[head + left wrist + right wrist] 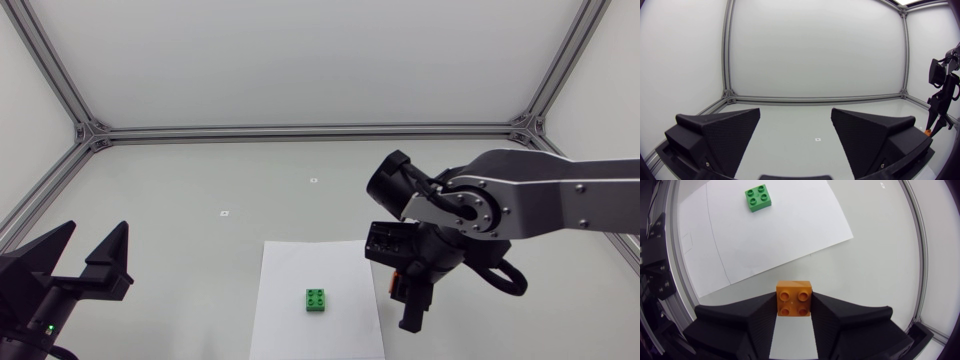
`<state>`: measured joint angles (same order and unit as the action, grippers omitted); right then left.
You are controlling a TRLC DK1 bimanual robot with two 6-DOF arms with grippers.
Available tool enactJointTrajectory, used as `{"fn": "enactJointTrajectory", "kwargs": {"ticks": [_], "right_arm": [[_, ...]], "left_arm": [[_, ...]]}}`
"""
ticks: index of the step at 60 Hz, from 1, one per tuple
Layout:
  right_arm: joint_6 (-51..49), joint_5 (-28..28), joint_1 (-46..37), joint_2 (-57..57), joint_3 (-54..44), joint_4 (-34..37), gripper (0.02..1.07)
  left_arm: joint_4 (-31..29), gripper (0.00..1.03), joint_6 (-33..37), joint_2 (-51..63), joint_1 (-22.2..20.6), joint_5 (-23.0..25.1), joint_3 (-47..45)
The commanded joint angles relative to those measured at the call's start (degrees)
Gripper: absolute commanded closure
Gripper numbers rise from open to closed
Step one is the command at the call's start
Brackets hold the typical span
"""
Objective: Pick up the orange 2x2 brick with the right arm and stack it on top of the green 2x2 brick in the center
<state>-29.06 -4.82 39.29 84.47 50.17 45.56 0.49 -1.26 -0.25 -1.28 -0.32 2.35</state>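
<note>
Right now, the orange brick is pinched in the right gripper, just off the paper where the green one sits.
From above, the left gripper [96, 240] sits by the table's left edge, fingers spread; the right gripper [408, 305] hangs just beside the white paper's [300, 262] right edge, and the green brick [318, 299] stands near the sheet's middle. The left wrist camera looks out between its own wide-apart fingers [720, 132], with the right gripper [936, 125] well off ahead near the table's right edge, a speck of orange at its tip. At the right wrist, both fingers [740, 317] press the orange brick [794, 297] from two sides, studs up, over bare table [880, 260], with the green brick ahead of it on the paper.
</note>
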Motion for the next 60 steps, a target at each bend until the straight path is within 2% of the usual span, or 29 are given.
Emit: {"fn": "enactJointTrajectory", "kwargs": {"ticks": [1,10,15,35,60], "right_arm": [[2.4,-0.6,3.2,2.5,1.9,1.2,1.02],[1.9,0.9,6.2,5.0,5.1,1.6,1.01],[1.9,3.9,7.5,7.5,7.6,2.2,1.02],[0.5,3.7,13.8,15.6,16.0,2.7,1.01],[-3.7,3.5,14.4,21.1,20.8,3.0,1.02]], "left_arm": [[-0.8,0.04,0.7,-0.5,0.1,0.2,-2.3],[-0.8,0.04,0.7,-0.5,0.1,0.2,-2.3],[-0.8,0.04,0.7,-0.5,0.1,0.2,-2.3],[-0.8,0.04,0.7,-0.5,0.1,0.2,-2.3],[-0.8,0.04,0.7,-0.5,0.1,0.2,-2.3]]}}
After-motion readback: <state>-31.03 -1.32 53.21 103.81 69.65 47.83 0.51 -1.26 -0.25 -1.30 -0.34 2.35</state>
